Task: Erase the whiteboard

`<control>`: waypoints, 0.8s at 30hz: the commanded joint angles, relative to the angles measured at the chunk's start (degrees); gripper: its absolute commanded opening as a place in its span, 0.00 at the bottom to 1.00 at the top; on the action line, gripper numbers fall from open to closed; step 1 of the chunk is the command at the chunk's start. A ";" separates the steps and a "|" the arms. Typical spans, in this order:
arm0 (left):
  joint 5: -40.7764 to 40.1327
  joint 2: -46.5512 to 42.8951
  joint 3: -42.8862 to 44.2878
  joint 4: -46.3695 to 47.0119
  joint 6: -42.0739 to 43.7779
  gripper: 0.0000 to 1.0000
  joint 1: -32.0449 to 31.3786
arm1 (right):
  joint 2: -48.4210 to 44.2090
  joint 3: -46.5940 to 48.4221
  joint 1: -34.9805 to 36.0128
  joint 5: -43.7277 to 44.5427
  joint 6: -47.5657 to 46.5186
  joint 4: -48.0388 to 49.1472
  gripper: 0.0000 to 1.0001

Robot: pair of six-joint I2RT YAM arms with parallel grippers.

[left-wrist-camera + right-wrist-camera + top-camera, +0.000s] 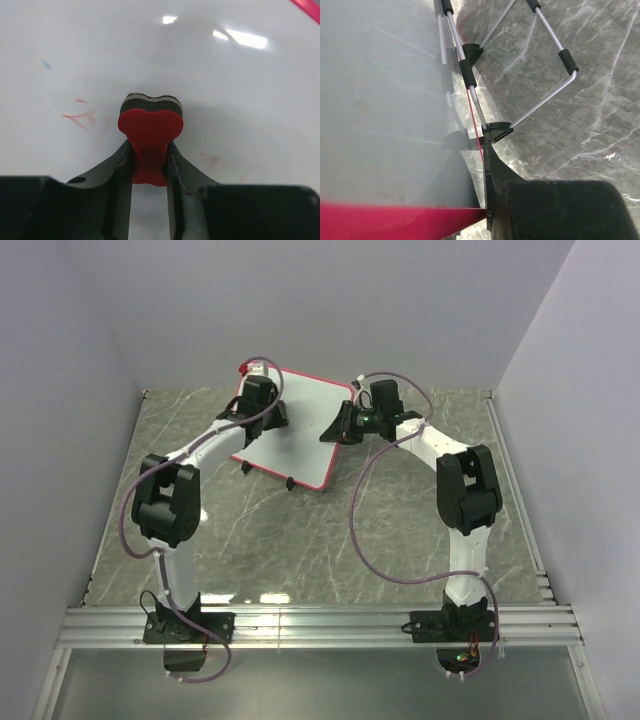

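Observation:
The whiteboard (305,435), white with a thin red frame, stands tilted at the far middle of the table. My left gripper (262,402) is over its upper left part, shut on a red bow-tie eraser (150,122) whose felt end presses on the white surface (225,75). Faint red scribbles (80,118) lie left of the eraser, and fainter smudges (210,159) to its right. My right gripper (345,425) is shut on the board's right edge. In the right wrist view one finger (495,170) lies against the board's back (380,100), and the other is hidden by the board.
A wire stand (560,55) with black sleeves props the board from behind. Two black feet (290,483) rest on the grey marble table (400,530). Walls enclose the table.

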 commanded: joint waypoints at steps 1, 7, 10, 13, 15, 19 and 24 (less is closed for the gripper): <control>2.68 6.77 -2.28 -6.40 3.41 0.00 4.94 | 0.20 -1.12 3.32 -0.11 -10.08 -6.67 0.00; 3.02 12.22 5.45 -10.35 7.02 0.00 10.66 | -0.15 -1.38 3.23 -0.02 -10.26 -6.76 0.00; 4.60 13.46 6.86 -10.62 8.51 0.00 11.01 | 0.02 -1.29 3.23 0.07 -10.26 -6.84 0.00; 8.73 12.32 4.95 -8.70 9.21 0.00 10.05 | -0.07 -1.21 3.23 0.16 -10.17 -6.76 0.00; 10.23 10.56 3.45 -6.94 9.83 0.00 8.13 | 0.20 -0.94 3.23 0.16 -10.09 -6.93 0.00; 12.25 8.27 0.28 -5.96 10.10 0.00 3.38 | 0.55 -0.85 3.23 -0.02 -10.00 -6.67 0.00; 16.38 5.82 -2.44 -4.65 5.97 0.00 -2.68 | 1.08 -0.50 3.32 -0.02 -9.73 -6.67 0.00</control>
